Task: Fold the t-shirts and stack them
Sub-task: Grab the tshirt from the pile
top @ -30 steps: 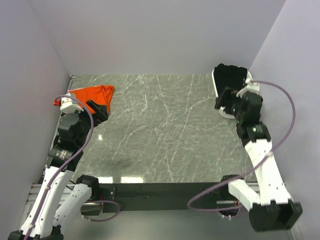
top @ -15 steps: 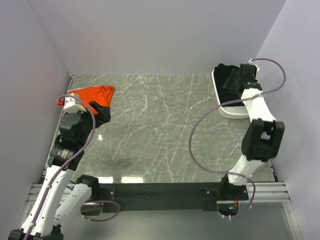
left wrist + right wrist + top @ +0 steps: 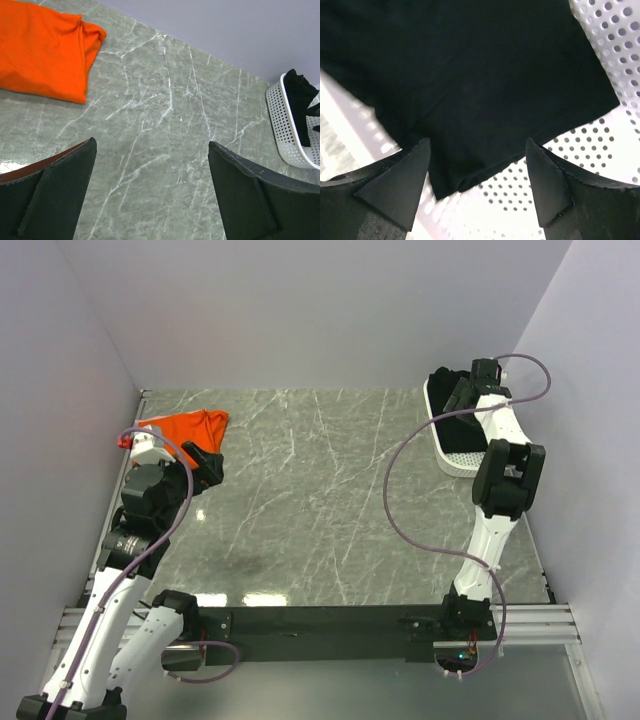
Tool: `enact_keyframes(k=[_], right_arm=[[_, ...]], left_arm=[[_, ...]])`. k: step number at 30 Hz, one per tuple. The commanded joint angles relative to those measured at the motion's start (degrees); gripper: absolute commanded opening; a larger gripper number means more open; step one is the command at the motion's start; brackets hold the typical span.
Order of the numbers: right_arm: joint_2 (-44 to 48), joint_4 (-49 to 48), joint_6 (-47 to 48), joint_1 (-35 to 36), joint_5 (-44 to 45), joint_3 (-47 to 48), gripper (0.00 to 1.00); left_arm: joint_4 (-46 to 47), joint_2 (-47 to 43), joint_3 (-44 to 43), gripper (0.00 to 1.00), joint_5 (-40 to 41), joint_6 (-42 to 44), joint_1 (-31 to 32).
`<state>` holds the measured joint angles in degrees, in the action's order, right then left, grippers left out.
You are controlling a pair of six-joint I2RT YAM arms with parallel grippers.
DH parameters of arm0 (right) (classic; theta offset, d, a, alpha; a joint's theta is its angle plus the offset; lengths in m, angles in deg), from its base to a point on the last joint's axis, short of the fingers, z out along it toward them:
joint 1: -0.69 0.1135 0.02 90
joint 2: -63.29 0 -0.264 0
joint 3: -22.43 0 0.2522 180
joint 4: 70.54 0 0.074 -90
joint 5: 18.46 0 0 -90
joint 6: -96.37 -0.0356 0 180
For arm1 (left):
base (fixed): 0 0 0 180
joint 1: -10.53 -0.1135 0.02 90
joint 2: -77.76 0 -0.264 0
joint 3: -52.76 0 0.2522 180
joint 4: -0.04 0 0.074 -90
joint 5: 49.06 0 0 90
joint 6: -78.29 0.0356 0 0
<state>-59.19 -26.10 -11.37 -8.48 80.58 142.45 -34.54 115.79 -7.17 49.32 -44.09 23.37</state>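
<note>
The right hand (image 3: pixel 477 149) stands wide open just over the black shirt (image 3: pixel 470 65), which lies in the white basket (image 3: pixel 600 150) at the top view's upper right. The left hand (image 3: pixel 152 145) stands wide open above the tabletop (image 3: pixel 165 100). The orange shirt (image 3: pixel 40 50) lies at upper left.

One orange shirt (image 3: pixel 185 428), one black shirt (image 3: pixel 470 75); two shirts total. One basket (image 3: pixel 462 458). One table (image 3: pixel 320 500). Two robot arms: left arm (image 3: pixel 140 510), right arm (image 3: pixel 505 480).

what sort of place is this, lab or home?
Likely a lab test cell: bare walls box in a marble-look table, left arm and right arm bolted at its near edge, a black shirt in a mesh basket, an orange shirt as props.
</note>
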Motion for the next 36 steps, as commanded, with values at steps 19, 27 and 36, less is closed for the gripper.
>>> enact_keyframes(k=[19, 27, 36], right_arm=[[-14.72, 12.13, 1.13, -1.82, -2.18, 14.33, 0.82], [-14.37, 11.86, 1.04, -2.34, -3.32, 13.80, 0.78], [-16.74, 13.53, 1.91, -2.61, -6.05, 15.21, 0.54]], left_arm=[[0.78, -1.98, -0.67, 0.99, 0.23, 0.65, 1.04], [0.17, -2.42, -0.85, 0.99, 1.37, 0.65, 2.01], [-1.15, -3.21, -1.20, 0.99, 4.53, 0.56, 4.21]])
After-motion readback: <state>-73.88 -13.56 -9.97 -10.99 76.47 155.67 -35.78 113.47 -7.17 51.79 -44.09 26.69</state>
